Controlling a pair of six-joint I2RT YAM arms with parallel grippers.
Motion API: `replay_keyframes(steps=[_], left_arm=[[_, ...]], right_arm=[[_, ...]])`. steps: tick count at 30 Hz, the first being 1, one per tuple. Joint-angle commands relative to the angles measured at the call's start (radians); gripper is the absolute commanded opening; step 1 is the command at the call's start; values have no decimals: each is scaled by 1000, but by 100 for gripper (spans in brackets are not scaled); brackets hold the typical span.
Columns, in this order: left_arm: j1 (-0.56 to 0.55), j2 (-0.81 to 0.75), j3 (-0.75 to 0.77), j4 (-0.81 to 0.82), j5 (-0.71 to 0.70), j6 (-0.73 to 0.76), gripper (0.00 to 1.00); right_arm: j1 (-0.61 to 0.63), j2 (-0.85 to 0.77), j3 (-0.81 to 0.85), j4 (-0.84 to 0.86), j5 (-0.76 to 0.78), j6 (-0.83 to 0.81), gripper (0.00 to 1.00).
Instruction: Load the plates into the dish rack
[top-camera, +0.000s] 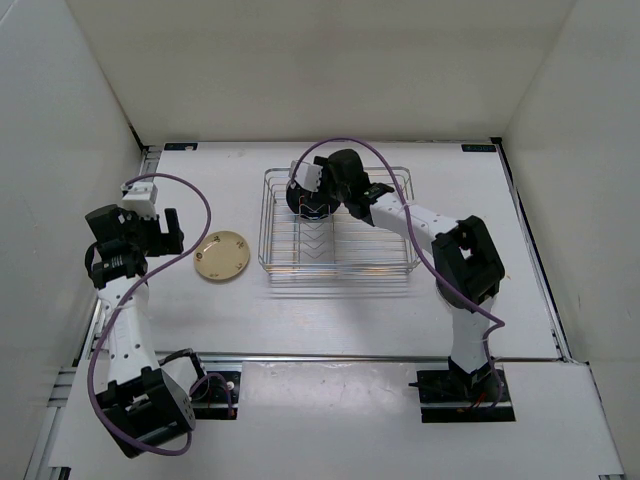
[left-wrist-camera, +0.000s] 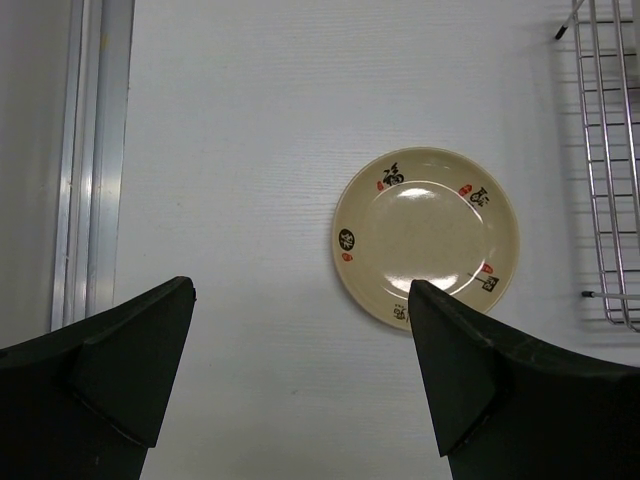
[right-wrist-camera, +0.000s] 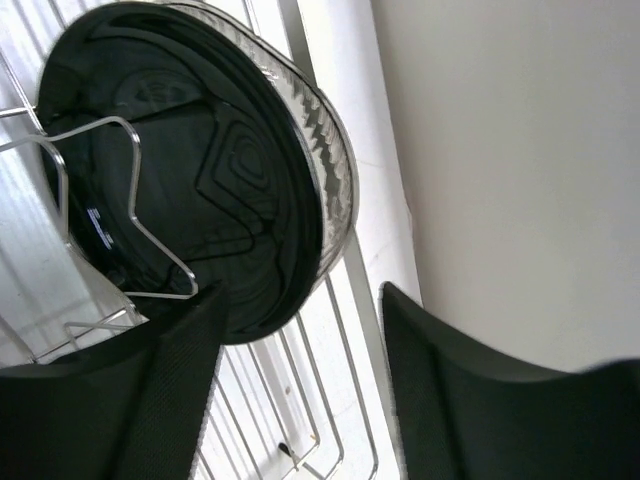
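"Right gripper (right-wrist-camera: 300, 300) has its jaws parted with nothing between them, down in the far left corner of the dish rack (top-camera: 385, 230). See how close its left finger sits to the black plate (right-wrist-camera: 200, 170)?"

"Just beside the lower rim, maybe touching. If it pulls away crooked, I'd guess it hooks that rim and rolls the plate out of the wire divider (right-wrist-camera: 122, 120)."

"And the grey plate (right-wrist-camera: 335, 170) stands right behind it, so one knock could shift both."

"How is the black one sitting?"

"Up on its edge, leaning a little, with its face turned to the wrist camera. It's round, so no real long axis, and I can't tell exactly which way it runs across the rack."

"The other arm?"

"Left gripper (left-wrist-camera: 300, 285) is wide open and empty, hovering to the left of the tan plate (left-wrist-camera: 425, 235). That one lies flat and face up on the desk (left-wrist-camera: 250, 150), near the rack's left side. Flat and glossy, so I'd expect the fingers could skid it toward the rack rather than lift it."
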Motion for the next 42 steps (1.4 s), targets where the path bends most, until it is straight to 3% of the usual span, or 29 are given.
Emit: replay_keyframes(steps=[1,3,9,12,16,20,23,32,42], left_arm=[[7,-5,8,-10,65,-5,99],[7,29,8,-10,96,-5,97],[7,109,43,-10,154,4,97],[7,152,72,-10,205,4,96],[26,253,95,-10,277,-8,95],[49,345,106,-10,367,-17,94],[70,431,106,-10,389,-17,90],[79,604,146,-10,386,-8,88],[79,709,177,-10,368,3,86]], right_arm=[[-1,-75,4,87,72,13,70],[-10,-97,4,87,94,1,73],[-20,-201,-33,242,278,-137,100],[-65,-268,-51,259,344,-194,100],[-158,-377,18,81,383,-107,100],[-300,-463,49,-156,322,111,100],[-450,-529,36,-318,168,317,100],[-704,-689,-244,-352,-150,525,100],[-790,-741,-356,-333,-274,610,100]])
